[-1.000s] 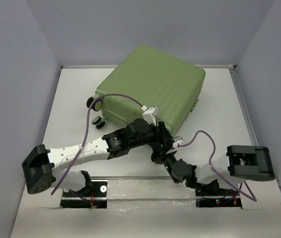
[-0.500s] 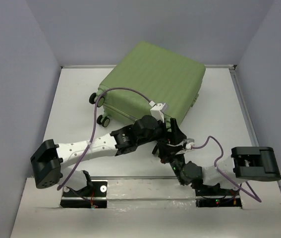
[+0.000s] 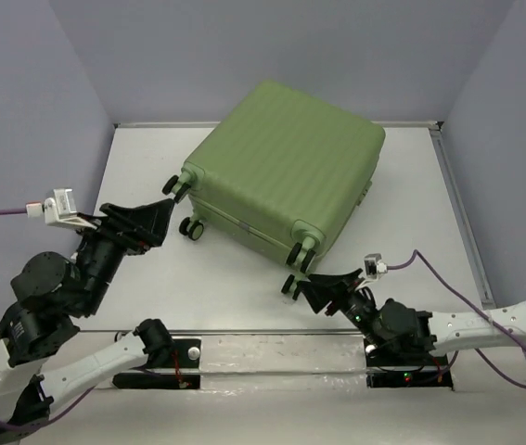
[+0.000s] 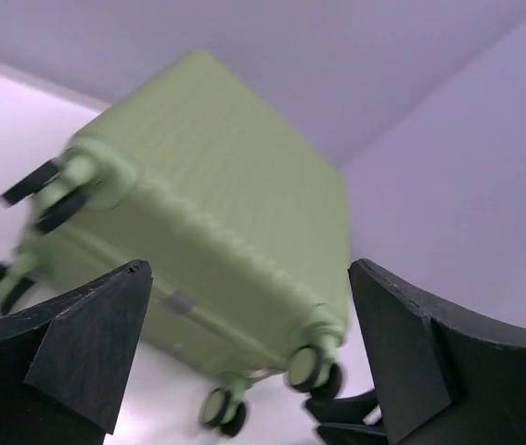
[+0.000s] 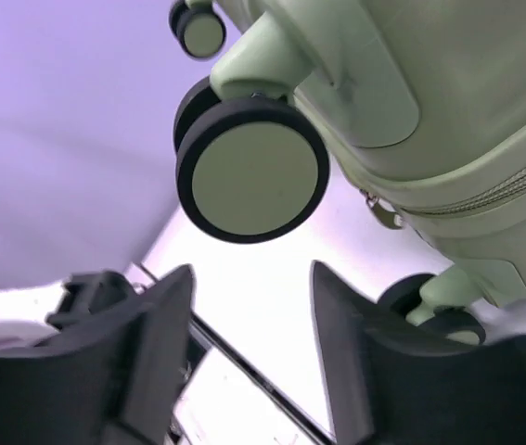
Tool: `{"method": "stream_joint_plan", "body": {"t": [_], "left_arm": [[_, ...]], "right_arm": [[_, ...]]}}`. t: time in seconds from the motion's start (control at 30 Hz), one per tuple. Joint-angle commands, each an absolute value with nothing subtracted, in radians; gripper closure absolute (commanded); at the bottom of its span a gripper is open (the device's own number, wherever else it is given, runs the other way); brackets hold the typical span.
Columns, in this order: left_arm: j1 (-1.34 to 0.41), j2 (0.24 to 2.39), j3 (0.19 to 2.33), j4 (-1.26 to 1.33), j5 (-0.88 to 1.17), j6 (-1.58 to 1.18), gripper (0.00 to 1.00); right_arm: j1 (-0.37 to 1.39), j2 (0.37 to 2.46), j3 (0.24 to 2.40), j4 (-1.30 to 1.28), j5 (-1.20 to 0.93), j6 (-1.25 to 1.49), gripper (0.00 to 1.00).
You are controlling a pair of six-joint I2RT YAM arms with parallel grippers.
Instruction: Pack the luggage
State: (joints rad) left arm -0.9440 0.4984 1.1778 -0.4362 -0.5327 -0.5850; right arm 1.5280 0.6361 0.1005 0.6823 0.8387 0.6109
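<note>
Top external: luggage (image 3: 290, 158) closed, flat; left tool (image 3: 160, 222), right tool (image 3: 326, 286) gaping.

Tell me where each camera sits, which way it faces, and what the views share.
Top external: above and behind the bases, looking down on the table, the closed luggage, both arms, the left gripper and right gripper.
Left wrist: on the left arm, looking between its open fingers at the luggage's wheeled end; blurred.
Right wrist: low near the table, looking past its open fingers at a wheel close by.
Shared: all three show the luggage; both wrist views show its wheels.
</note>
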Motion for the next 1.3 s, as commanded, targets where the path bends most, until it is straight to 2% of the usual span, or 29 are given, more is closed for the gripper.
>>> {"method": "stream_joint_plan", "body": {"t": [0.0,0.1,0.17,0.23,0.33,0.37,0.47,0.83,1.27], "left_arm": [[-0.942,0.586,1.094,-0.730,-0.704,-0.585,0.01],[-0.939,0.676,1.095,-0.755,-0.699,-0.536,0.01],[-0.895,0.739,1.082,-0.759,-0.719,-0.500,0.01],[-0.824,0.752,1.065,-0.708,-0.654,-0.398,0.01],[-0.623,0.781,1.017,-0.571,-0.534,-0.242,0.01],[-0.506,0.797,1.011,-0.548,-0.438,-0.201,0.01],[-0.385,0.862,1.006,-0.479,-0.315,-0.118,0.01],[-0.331,1.095,1.135,-0.411,-0.104,-0.005,0.01],[-0.331,1.207,1.210,-0.453,-0.313,0.021,0.01]], "right_arm": [[1.539,0.607,0.236,0.306,0.769,0.652,0.26],[1.539,0.618,0.265,0.250,0.741,0.655,0.18],[1.539,0.620,0.279,0.218,0.706,0.664,0.16],[1.539,0.617,0.284,0.175,0.684,0.686,0.15],[1.539,0.620,0.295,0.131,0.657,0.687,0.15],[1.539,0.620,0.295,0.126,0.640,0.686,0.15],[1.539,0.624,0.301,0.123,0.617,0.675,0.14],[1.539,0.672,0.313,0.127,0.578,0.655,0.14],[1.539,0.663,0.298,0.153,0.555,0.638,0.14]]}}
